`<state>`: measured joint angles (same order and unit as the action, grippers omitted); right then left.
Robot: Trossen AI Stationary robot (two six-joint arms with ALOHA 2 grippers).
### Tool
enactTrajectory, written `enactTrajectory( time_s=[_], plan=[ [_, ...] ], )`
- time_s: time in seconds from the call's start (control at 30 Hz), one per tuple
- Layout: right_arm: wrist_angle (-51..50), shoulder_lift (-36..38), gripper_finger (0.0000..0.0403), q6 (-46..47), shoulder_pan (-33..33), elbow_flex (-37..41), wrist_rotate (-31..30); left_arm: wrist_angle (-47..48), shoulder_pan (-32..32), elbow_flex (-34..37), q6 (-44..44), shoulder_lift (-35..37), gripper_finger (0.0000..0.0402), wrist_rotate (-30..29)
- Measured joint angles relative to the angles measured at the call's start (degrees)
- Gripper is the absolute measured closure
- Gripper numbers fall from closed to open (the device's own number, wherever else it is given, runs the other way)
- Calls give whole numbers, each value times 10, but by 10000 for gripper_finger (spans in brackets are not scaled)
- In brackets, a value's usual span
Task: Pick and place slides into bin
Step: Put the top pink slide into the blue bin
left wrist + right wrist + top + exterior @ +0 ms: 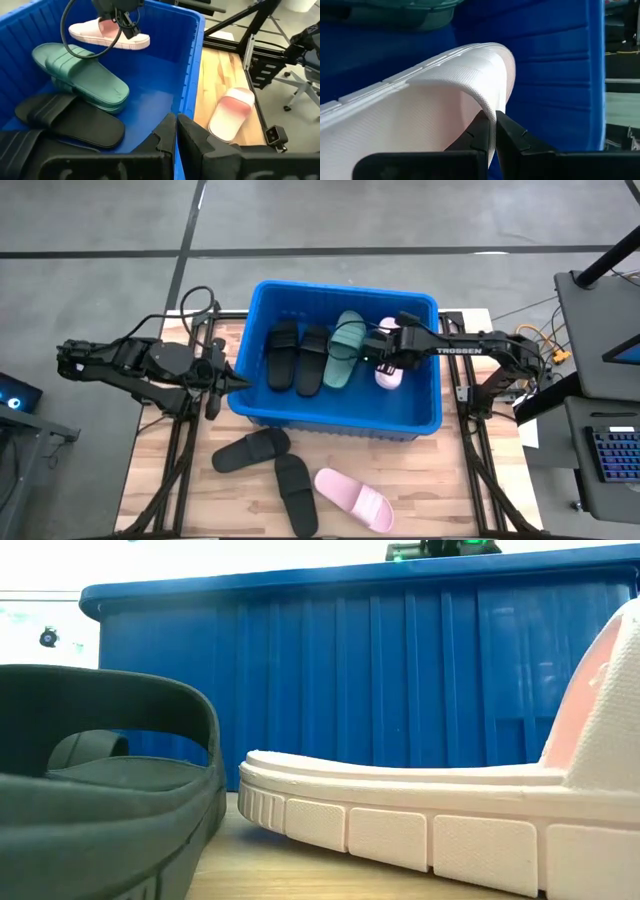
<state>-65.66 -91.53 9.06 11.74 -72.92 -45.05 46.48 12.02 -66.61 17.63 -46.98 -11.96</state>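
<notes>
The blue bin (340, 420) stands mid-table. In it lie two black slides (298, 358) and two dark green slides (345, 348), stacked one on the other in the left wrist view (80, 72). My right gripper (385, 352) is inside the bin, shut on a pale pink slide (389, 368). My left gripper (235, 383) is shut and empty at the bin's left wall; its fingers (176, 131) show over the rim. Two black slides (270, 465) and another pink slide (353, 498) lie on the table before the bin. My right gripper pinches the pink slide's wide strap at its edge (489, 107), one finger under the strap and one outside it. It comes from above, as the left wrist view (117, 17) shows. The slide (107, 34) hangs about level, sole down, clear of the bin's floor.
The bin's right half behind the pink slide is bare blue floor (150, 85). Black frame struts (180, 450) run along the table's left and right edges. In the low view a black slide (100, 780) and the pink slide (420, 815) lie close before the bin's wall.
</notes>
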Motion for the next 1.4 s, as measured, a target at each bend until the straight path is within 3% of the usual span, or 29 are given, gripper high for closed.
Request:
enactTrajectory(
  time_s=[0.2,0.7,1.4],
  plan=[
    [91,0,392,-4,19,45,-1,0,0,0,0,-1,402,-6],
    [303,0,391,-115,38,167,1,0,0,0,1,3,402,-7],
    [333,0,389,-196,56,190,15,-1,0,0,1,3,402,-21]
  ],
)
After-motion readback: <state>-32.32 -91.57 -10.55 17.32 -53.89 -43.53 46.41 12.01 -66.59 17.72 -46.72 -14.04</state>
